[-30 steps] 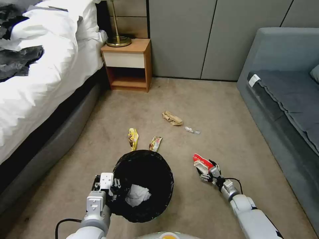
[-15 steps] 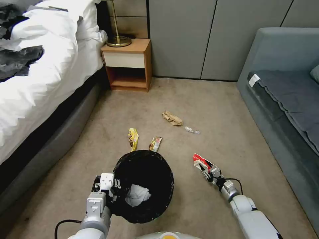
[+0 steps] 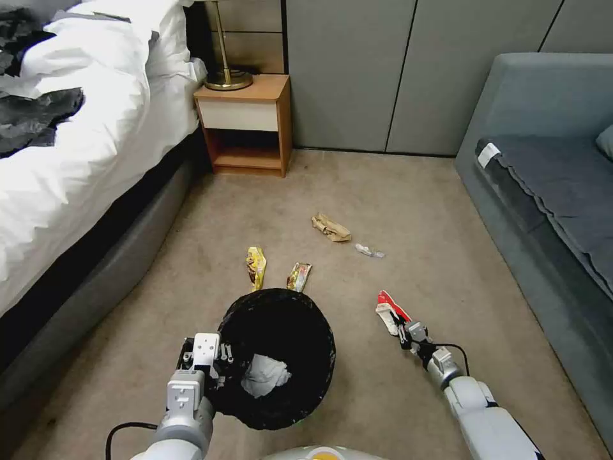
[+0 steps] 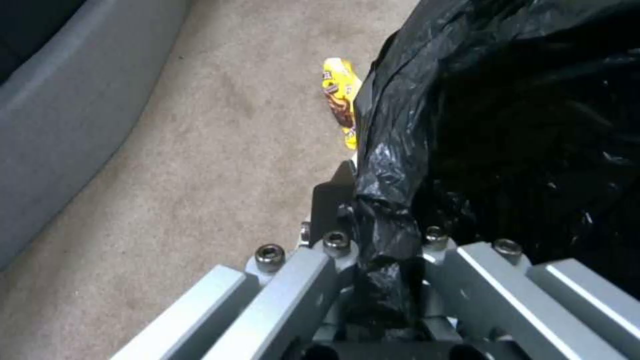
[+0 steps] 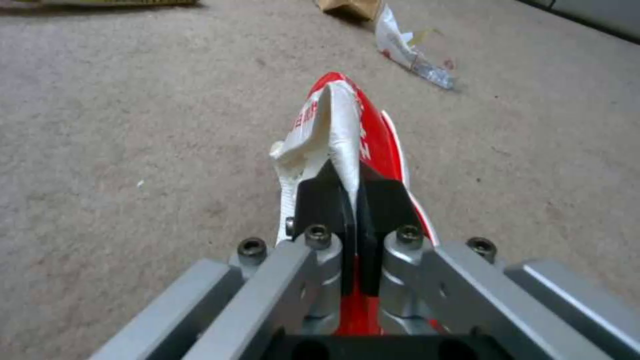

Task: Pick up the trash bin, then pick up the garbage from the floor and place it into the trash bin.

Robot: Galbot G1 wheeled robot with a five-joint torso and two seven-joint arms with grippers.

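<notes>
Clamped together on the red-and-white snack wrapper (image 3: pixel 387 311), the right gripper (image 3: pixel 402 331) holds it above the beige carpet (image 3: pixel 447 255), to the right of the round trash bin lined with a crinkly black bag (image 3: pixel 300 306). In the right wrist view the black fingers (image 5: pixel 320 200) pinch the wrapper's folded white edge. The left gripper (image 3: pixel 214 364) is closed on the bin's left rim, bag plastic bunched between its fingers (image 4: pixel 330 200). Crumpled white tissue (image 3: pixel 265 375) lies inside the bin. Just beyond the bin lie a yellow snack wrapper (image 3: pixel 256 267) and a foil one (image 3: pixel 298 276); farther off, beyond and right of the bin, are crumpled brown paper (image 3: pixel 331 228) and a clear scrap (image 3: pixel 370 251).
</notes>
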